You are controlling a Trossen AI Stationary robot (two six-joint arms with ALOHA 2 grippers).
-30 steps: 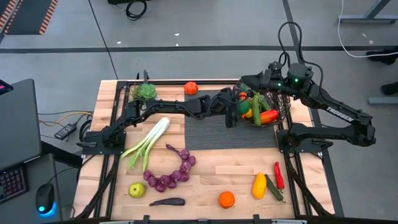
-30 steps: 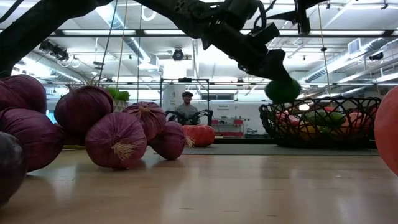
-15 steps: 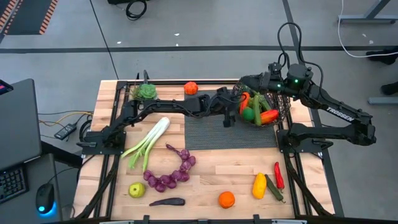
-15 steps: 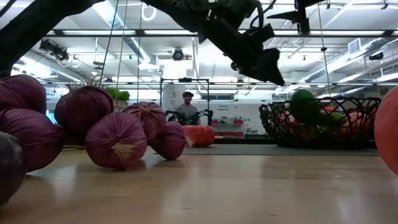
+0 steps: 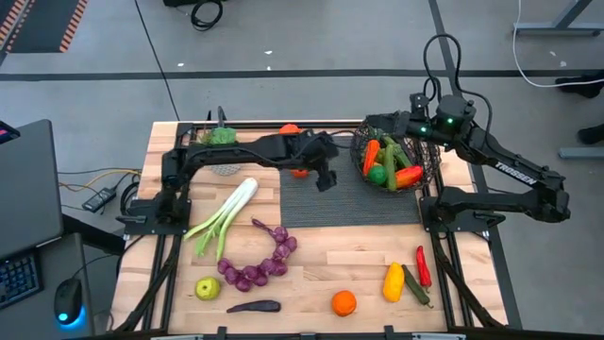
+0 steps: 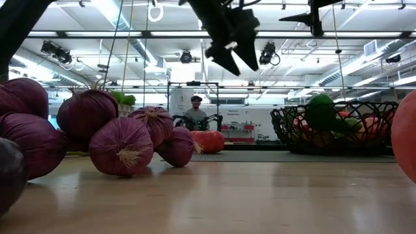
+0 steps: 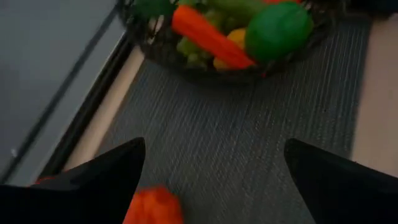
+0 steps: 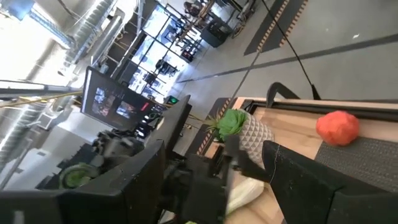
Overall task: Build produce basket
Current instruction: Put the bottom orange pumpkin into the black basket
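Your pale wooden slatted bench (image 5: 311, 260) fills the middle of the high view, with a dark grey ribbed mat (image 5: 344, 200) at its upper centre. At the mat's upper right corner sits the round dark open-weave wire basket (image 5: 427, 170), already holding an orange carrot, a glossy green round fruit (image 7: 278, 29) and other smooth toy pieces.

The rest of the produce lies loose. A long white and green leek (image 5: 223, 217) lies left of centre, its long axis slanting from upper right to lower left. Below it curls a string of matte purple onion-like bulbs (image 5: 260, 269). Smaller pieces line the lower edge: a yellow-green apple (image 5: 208, 288), a dark purple aubergine (image 5: 253, 306), an orange (image 5: 343, 302), a yellow pepper (image 5: 393, 280) and a red chilli (image 5: 423, 265).

Your left claw (image 5: 325, 178) hangs over the mat's left part, left of the basket, its fingers spread wide and holding nothing. A round red-orange tomato-like piece (image 7: 153, 208) lies just beside it, and this arm is clearly the nearer one, so that looks like your likely next pick. Its lumpy round shape could slip or roll under a loose pinch.

Your right claw (image 5: 377, 124) sits by the basket's upper rim; its fingers stand part open.
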